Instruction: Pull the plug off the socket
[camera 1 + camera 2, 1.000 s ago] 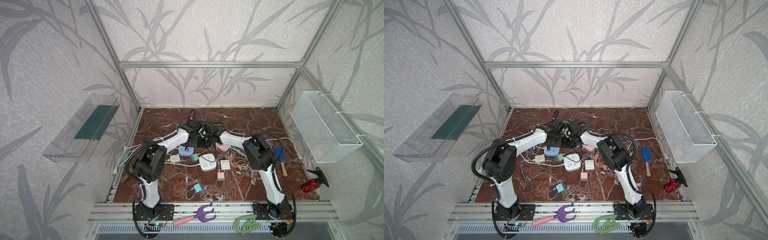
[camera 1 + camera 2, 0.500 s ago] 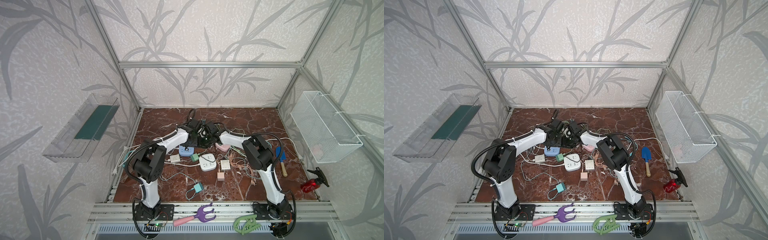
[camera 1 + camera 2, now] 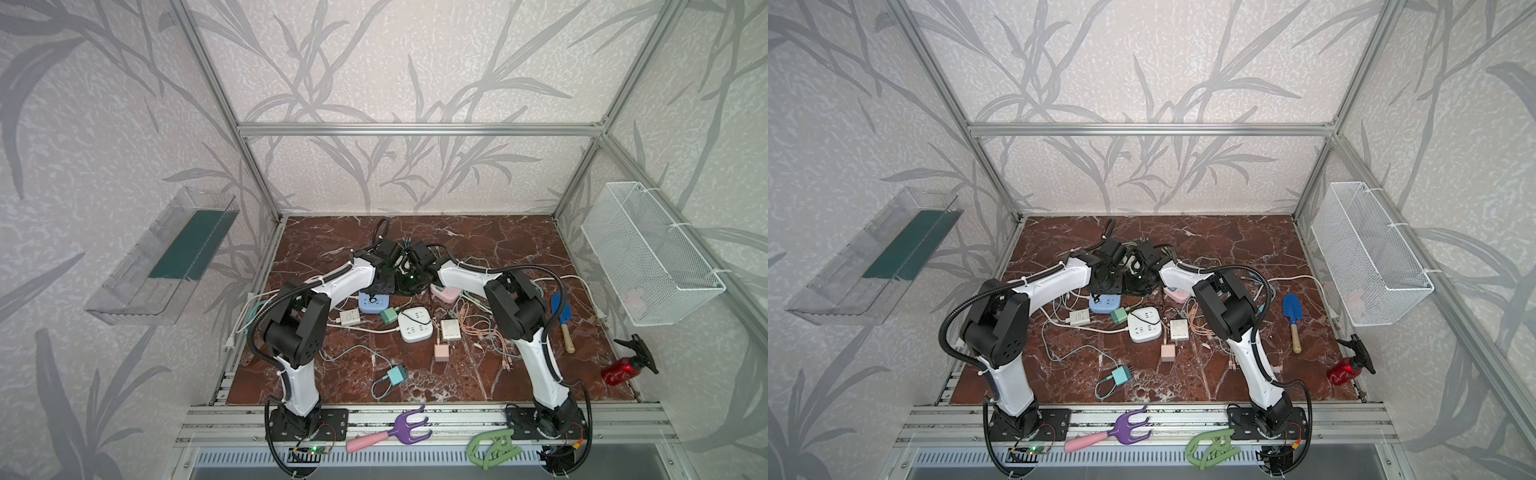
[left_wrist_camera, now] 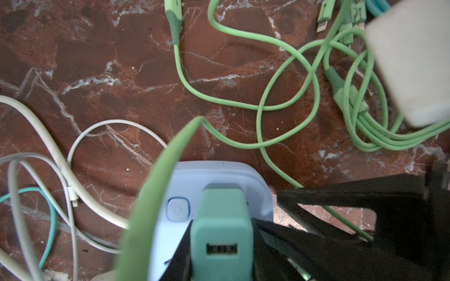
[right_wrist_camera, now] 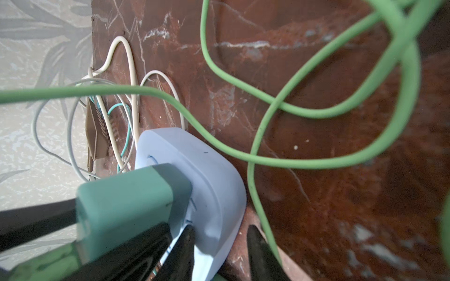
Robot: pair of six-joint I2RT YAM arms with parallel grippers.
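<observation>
A light blue socket lies on the marble floor at mid-left. A teal plug with a USB port stands in its face. My left gripper is shut on the plug, one black finger on each side. In the right wrist view the plug sticks out of the socket. My right gripper straddles the socket's rim. One finger rests on its face; the outer finger stands slightly off its side. In both top views the two grippers meet over the socket's far edge.
Loose green cables and white cables lie around the socket. Near it are a white power strip, a pink socket, a green charger and a teal charger. A blue trowel lies to the right.
</observation>
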